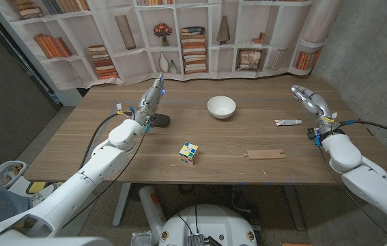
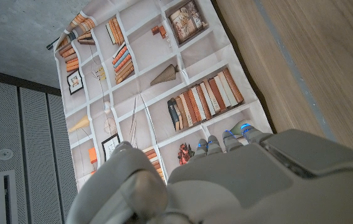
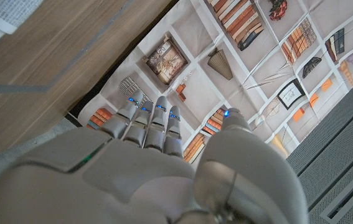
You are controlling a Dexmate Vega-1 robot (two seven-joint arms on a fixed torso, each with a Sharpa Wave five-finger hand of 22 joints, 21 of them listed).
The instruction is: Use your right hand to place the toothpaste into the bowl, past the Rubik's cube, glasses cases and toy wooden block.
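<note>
The white bowl point(image 1: 221, 107) stands at the table's far middle. The toothpaste point(image 1: 288, 122), a small white tube, lies on the wood to the bowl's right. My right hand point(image 1: 308, 100) hovers just beyond and right of the tube, fingers stretched toward the back wall, holding nothing point(image 3: 151, 168). The Rubik's cube point(image 1: 188, 154) sits near the front middle, and a flat wooden block point(image 1: 265, 154) lies to its right. A dark glasses case point(image 1: 159, 121) lies left of the bowl, just under my left hand point(image 1: 151, 101), whose fingers are extended and empty point(image 2: 226, 180).
A bookshelf-printed backdrop point(image 1: 179, 41) hangs behind the table's far edge. Bare wood point(image 1: 248, 130) lies between the toothpaste and the bowl. A concrete wall point(image 1: 377, 55) stands at the right.
</note>
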